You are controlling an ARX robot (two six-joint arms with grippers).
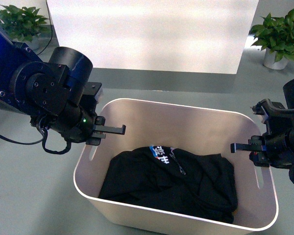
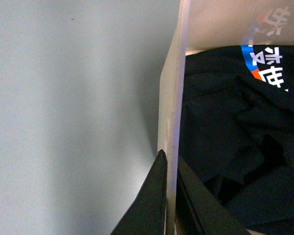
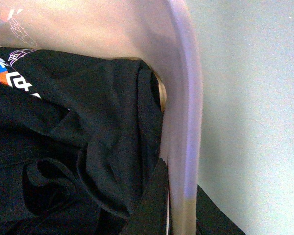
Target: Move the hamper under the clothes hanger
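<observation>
While black clothing (image 1: 166,183) lay inside the hamper (image 1: 186,117), the left gripper (image 1: 108,133) clenched its 9 o'clock wall. The right gripper (image 1: 242,147) clenched the 3 o'clock wall.

Perhaps a showroom, potted plants (image 1: 20,22), grey floor (image 1: 34,191)

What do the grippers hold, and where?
Both hold the hamper: the left gripper pinches the rim of one short side, the right gripper the other.
</observation>
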